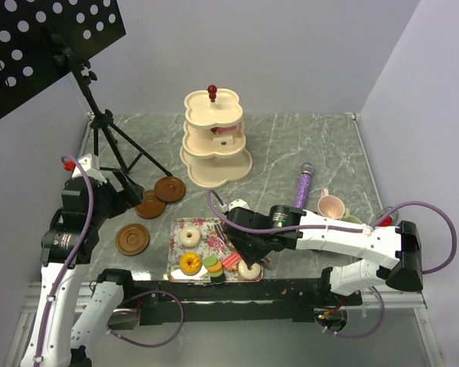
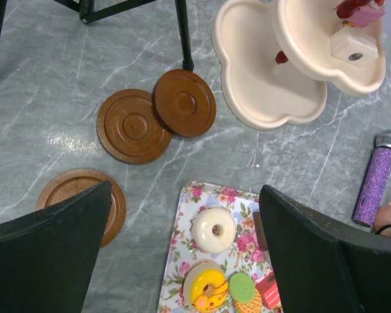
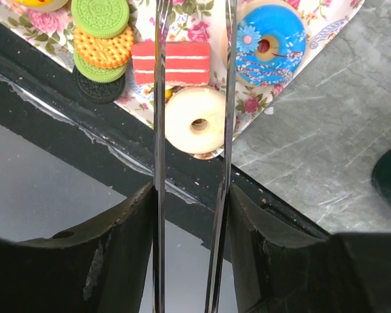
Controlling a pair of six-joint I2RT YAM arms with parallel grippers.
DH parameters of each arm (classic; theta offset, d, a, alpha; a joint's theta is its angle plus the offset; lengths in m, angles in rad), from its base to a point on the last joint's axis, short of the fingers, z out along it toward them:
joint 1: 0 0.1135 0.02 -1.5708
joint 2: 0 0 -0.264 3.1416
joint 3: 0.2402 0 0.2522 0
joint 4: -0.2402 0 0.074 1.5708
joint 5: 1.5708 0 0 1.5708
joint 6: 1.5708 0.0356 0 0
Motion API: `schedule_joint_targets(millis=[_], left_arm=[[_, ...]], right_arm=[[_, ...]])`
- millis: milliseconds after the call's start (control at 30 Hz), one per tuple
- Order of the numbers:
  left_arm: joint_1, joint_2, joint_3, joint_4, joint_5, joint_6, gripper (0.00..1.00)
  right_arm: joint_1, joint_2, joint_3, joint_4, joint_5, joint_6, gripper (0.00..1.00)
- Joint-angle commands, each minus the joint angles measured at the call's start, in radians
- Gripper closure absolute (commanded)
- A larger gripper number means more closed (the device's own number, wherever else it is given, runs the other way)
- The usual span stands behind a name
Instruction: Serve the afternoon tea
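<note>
Between my left fingers [image 2: 45, 254] lay a rectangular floral-print tray [image 2: 238, 199], with a purple glittery microphone [image 2: 376, 179] off to their right. Beyond them a black perforated music stand [image 1: 46, 46] stood on the grey marbled table [image 2: 52, 65]. Between my right fingers [image 3: 111, 261] ran thin silver metal tongs [image 3: 159, 98].

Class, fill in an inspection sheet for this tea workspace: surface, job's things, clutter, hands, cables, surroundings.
Surface: grey marbled table.
Job's things: stand at the back; three saucers on the table, two of them overlapping; doughnuts, cake slice and macarons on the tray; pink mug by the right arm.
Clutter: microphone lying flat; music stand at the back left.
Hands: left hand open and empty; right hand part closed on tongs over the tray.
Cables: purple cables loop off both arms.
Surroundings: plain walls; nothing else seen.
</note>
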Motion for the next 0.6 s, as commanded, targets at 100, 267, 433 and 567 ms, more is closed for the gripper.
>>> schedule_joint_targets(millis=[100, 267, 433, 567], left_arm=[[-0.001, 0.001, 0.003, 0.031, 0.013, 0.004, 0.0], [-0.001, -0.008, 0.003, 0.018, 0.013, 0.003, 0.0], [-0.001, -0.018, 0.004, 0.005, 0.013, 0.006, 0.0], [-0.001, -0.018, 0.006, 0.002, 0.013, 0.007, 0.0]], right_arm=[[0.01, 0.017, 0.041, 0.025, -0.004, -0.007, 0.47], [0.008, 0.052, 0.051, 0.001, 0.019, 0.007, 0.48], [0.007, 0.05, 0.037, 0.02, 0.029, 0.005, 0.48], [0.007, 0.057, 0.035, 0.022, 0.037, 0.005, 0.49]])
